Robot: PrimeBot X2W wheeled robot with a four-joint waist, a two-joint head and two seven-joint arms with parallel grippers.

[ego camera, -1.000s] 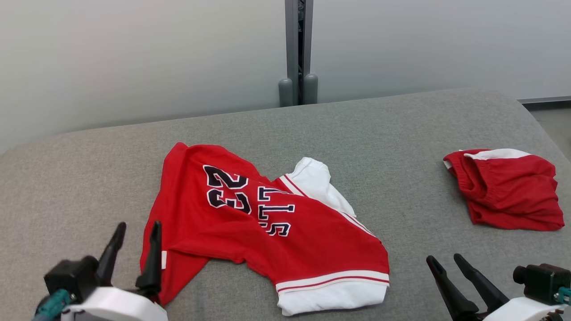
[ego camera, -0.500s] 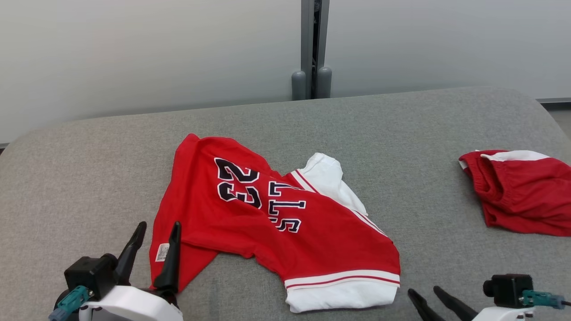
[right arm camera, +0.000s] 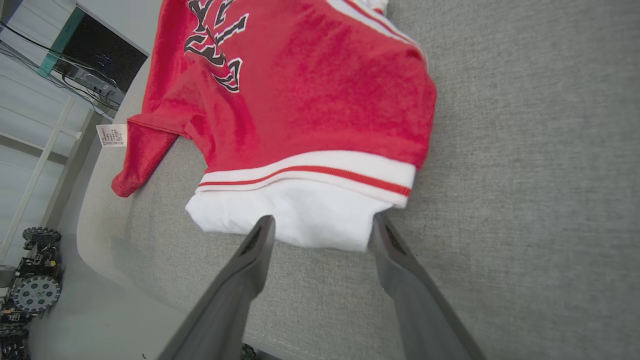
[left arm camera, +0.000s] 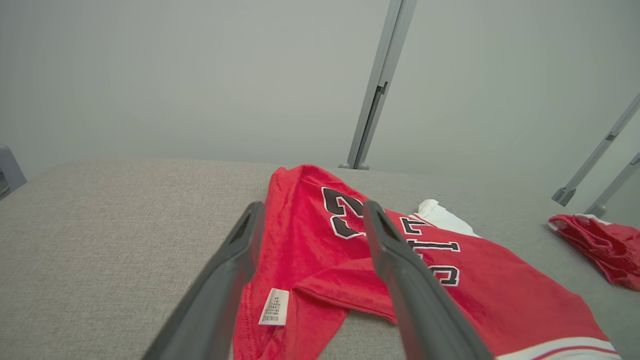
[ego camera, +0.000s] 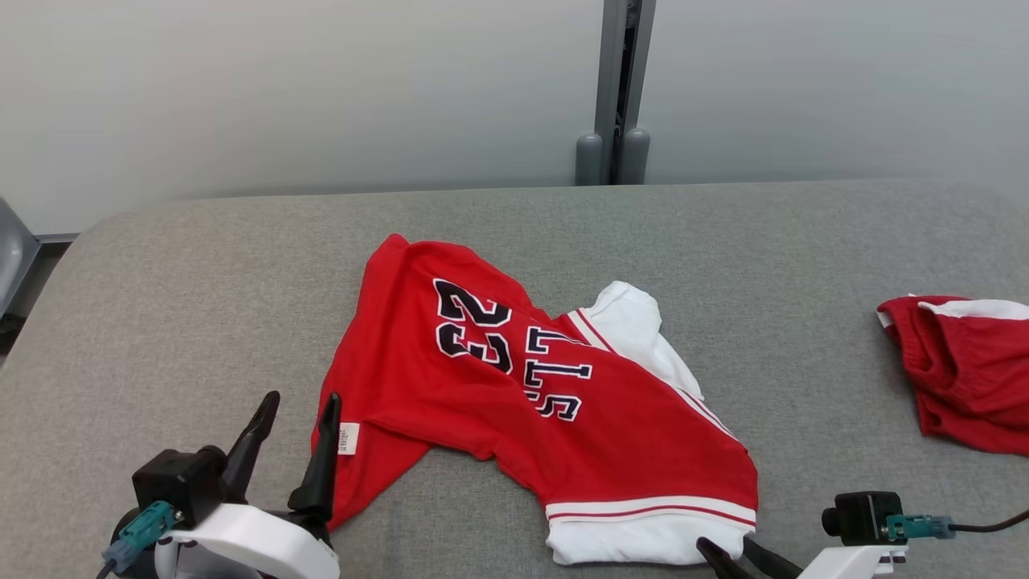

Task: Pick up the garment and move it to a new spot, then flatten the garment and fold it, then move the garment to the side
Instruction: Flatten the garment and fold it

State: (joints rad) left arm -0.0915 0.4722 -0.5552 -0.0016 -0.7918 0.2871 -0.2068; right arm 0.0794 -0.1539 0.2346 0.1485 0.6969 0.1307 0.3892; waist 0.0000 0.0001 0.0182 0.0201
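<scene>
A red jersey point(ego camera: 514, 402) with white trim and dark numbers and letters lies crumpled in the middle of the grey padded surface point(ego camera: 201, 305). It also shows in the left wrist view as the jersey point(left arm camera: 310, 255) and in the right wrist view as the jersey point(right arm camera: 300, 100). My left gripper point(ego camera: 299, 406) is open at the jersey's lower left corner, its right finger beside the white label point(ego camera: 348, 438). My right gripper point(ego camera: 727, 548) is open at the bottom edge, its tips by the white hem point(right arm camera: 305, 220). Neither holds cloth.
A second red garment point(ego camera: 965, 366) with a white band lies bunched at the right edge of the surface. A grey post point(ego camera: 615, 88) stands against the pale wall behind. In the right wrist view the surface's front edge drops to the floor, with a wheeled device point(right arm camera: 30, 290) there.
The head camera has turned left, so the whole scene has slid right. My right gripper has sunk toward the frame's bottom and closed in on the jersey's white hem. The jersey lies unchanged.
</scene>
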